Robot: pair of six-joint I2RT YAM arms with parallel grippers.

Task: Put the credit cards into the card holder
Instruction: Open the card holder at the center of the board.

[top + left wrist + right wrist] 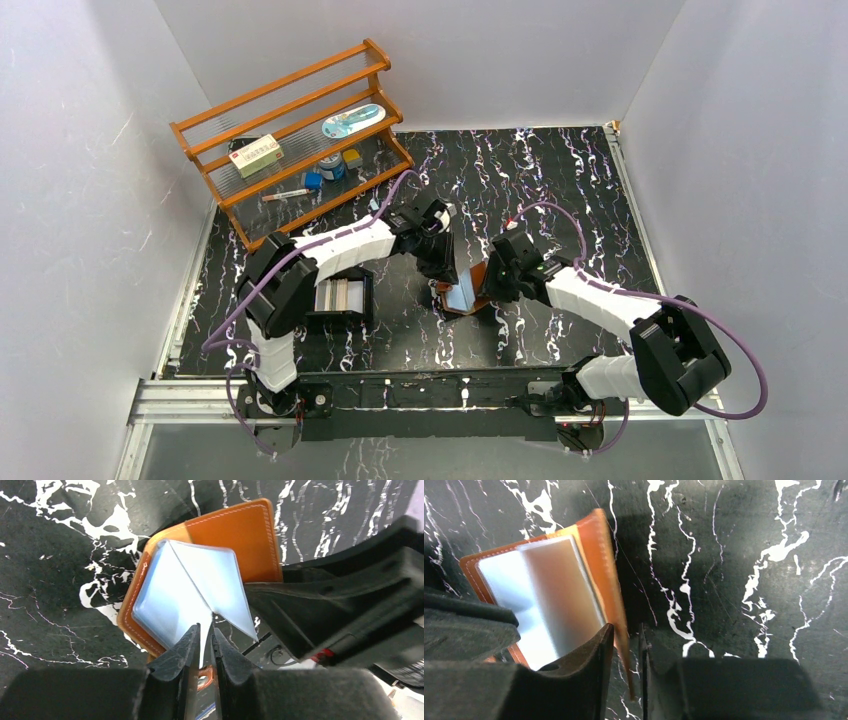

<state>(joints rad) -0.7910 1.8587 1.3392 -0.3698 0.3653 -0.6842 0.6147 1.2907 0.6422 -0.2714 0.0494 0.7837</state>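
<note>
Left gripper (pixel 205 630) is pinched tight on one thin plastic sleeve (pixel 170 590) of the card holder (pixel 235 535), no card in it. Right gripper (pixel 625 627) straddles the edge of the orange leather cover, jaws partly open and opening, not clamped on it, propping that flap up. Holder sits mid-table (pixel 560 170) between the two grippers, opened like a book with its pale sleeves fanned out. Progress: early, I'd say. This reads as opening and spreading the pockets, not inserting. Credit cards (pixel 338 293) lie side by side in the black tray (pixel 340 320) under the left forearm, well apart from the holder; silver-grey and white faces show, can't count them from the top view. Sleeves: mostly pale and see-through in the left wrist view. One leaf reads silver-tan in the right wrist view; can't tell if that's a card or glare. Left to do, as I judge it: fetch each card from the tray and slide it into a pocket, one gripper keeping the holder open. Wooden rack (pixel 290 140) at the back left holds a small box and bits, not part of this.
</note>
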